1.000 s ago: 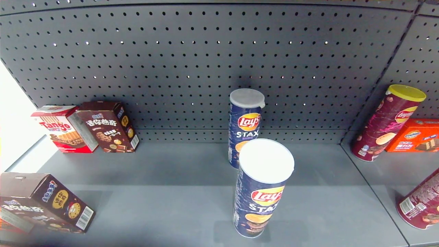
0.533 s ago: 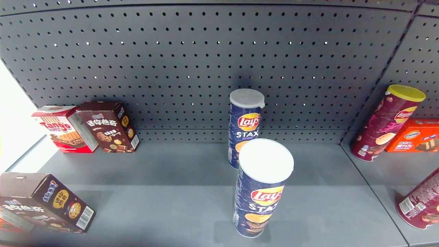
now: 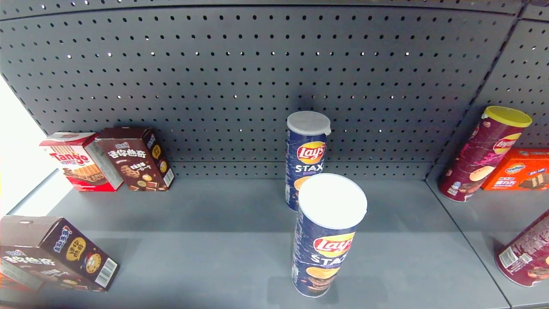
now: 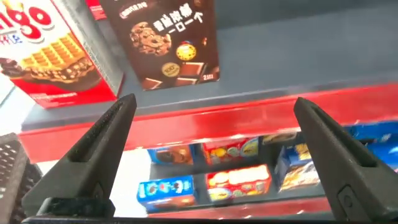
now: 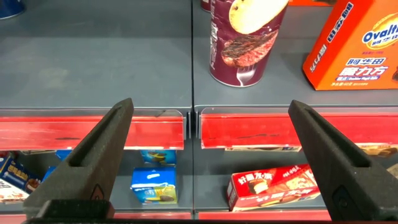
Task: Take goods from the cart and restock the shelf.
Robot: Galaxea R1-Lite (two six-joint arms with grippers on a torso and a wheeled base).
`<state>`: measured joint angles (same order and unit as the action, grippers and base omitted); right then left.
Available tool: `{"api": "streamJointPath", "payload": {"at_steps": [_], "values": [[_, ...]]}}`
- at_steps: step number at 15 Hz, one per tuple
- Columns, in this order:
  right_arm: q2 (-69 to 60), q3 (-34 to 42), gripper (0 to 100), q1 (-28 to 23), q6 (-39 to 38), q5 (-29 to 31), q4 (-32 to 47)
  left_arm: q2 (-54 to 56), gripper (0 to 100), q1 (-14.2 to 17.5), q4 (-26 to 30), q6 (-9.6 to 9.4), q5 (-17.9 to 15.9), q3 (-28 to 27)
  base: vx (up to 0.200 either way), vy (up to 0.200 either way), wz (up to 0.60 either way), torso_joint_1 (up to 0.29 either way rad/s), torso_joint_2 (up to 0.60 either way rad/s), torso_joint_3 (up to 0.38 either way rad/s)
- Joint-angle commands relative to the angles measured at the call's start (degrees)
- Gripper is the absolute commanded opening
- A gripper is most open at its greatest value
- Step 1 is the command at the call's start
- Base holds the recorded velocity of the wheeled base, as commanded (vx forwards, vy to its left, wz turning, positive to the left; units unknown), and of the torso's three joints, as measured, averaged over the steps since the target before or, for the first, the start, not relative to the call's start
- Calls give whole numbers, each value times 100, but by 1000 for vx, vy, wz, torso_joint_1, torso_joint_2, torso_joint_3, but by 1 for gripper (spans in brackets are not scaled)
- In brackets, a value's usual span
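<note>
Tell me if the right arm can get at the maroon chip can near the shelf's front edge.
Probably yes. The right tool is open facing the maroon chip can, with bare shelf between; the orange box close beside it leaves little room.

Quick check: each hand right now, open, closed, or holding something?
Left hand: open, holding nothing.
Right hand: open, holding nothing.

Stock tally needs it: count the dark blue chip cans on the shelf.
2. The rear blue can stands upright near the pegboard; the front blue can stands upright just before it, covering its base. No others seen.
</note>
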<state>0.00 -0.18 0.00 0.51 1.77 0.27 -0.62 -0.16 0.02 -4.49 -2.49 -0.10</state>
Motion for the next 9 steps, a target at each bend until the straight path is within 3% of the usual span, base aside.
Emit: {"api": "streamJointPath", "payload": {"at_steps": [1,2,3,4,6,7,8,9], "values": [[0,1,100,0,2,-1,0,53,100,-2,-2,115,47,1,0,0,0,0,0,0],[0,1,100,0,2,-1,0,53,100,-2,-2,185,231,1,0,0,0,0,0,0],[0,1,100,0,2,-1,0,62,100,7,-11,255,838,10,0,0,0,0,0,0],[0,1,100,0,2,-1,0,62,100,7,-11,255,864,10,0,0,0,0,0,0],[0,1,100,0,2,-1,0,62,100,7,-11,282,820,10,0,0,0,0,0,0],[0,1,100,0,2,-1,0,53,100,-2,-11,238,451,10,0,0,0,0,0,0],[0,1,100,0,2,-1,0,53,100,-2,-2,211,-156,1,0,0,0,0,0,0],[0,1,100,0,2,-1,0,53,100,-2,-2,185,-120,1,0,0,0,0,0,0]]}}
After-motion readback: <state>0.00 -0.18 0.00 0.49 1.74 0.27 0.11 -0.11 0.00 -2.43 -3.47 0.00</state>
